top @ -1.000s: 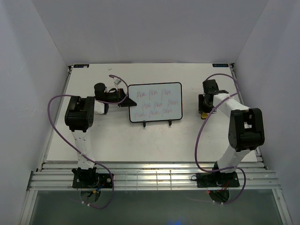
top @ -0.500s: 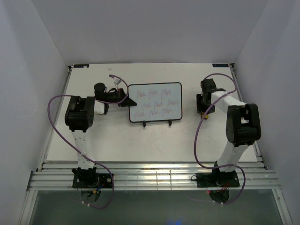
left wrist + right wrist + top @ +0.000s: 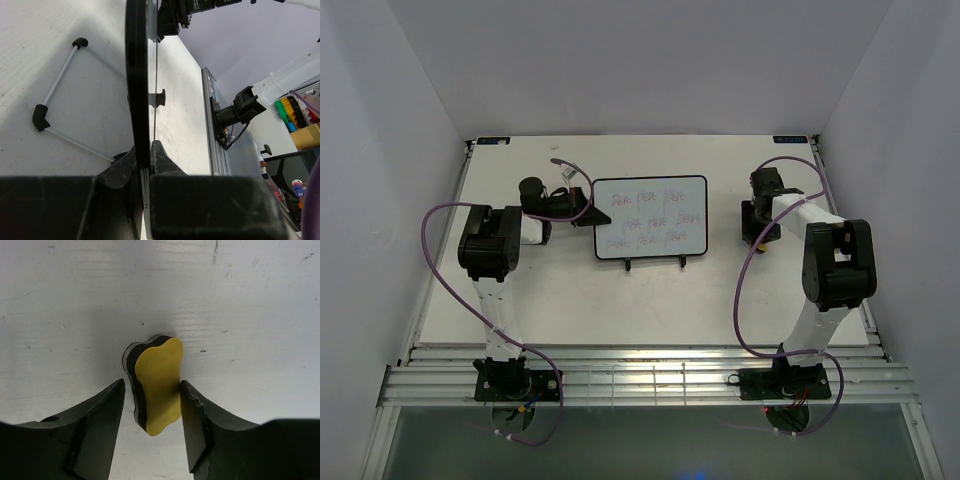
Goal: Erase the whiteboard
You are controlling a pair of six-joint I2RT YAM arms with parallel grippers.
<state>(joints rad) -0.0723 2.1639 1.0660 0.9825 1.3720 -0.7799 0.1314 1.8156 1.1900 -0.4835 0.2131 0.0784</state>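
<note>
Flat and face up near the middle of the table (image 3: 570, 300), directly off the left claw's tips and stretching away from them toward the right claw: the whiteboard (image 3: 650, 218), white with a thin black rounded frame. Filled across its face with rows of faint red handwriting (image 3: 665, 220). Propped on a wire stand (image 3: 60, 80) of silver rod with black ends, lying on the table to the left of the frame in the left wrist view.

Pinched at its left edge by the left claw (image 3: 588, 212), jaws drawn together on the frame. Seen edge-on from that wrist, a dark line rising straight up from between the two black fingers (image 3: 165, 162), one pressed to each side.

Well apart from the board's far edge, past a strip of bare table: the right claw (image 3: 757, 235), pointing down at the tabletop. Open partway around a small eraser (image 3: 157, 390), yellow on one face and black on the other, which fills most of the space between the jaws. Yellow face turned up, beside the finger on the right of that wrist view; black face toward the other finger, with perhaps a sliver of space there, too fine to judge. Scuffed white table visible beyond the eraser's top.

Looping back from both claws along the arms: purple cables (image 3: 440, 215).
</note>
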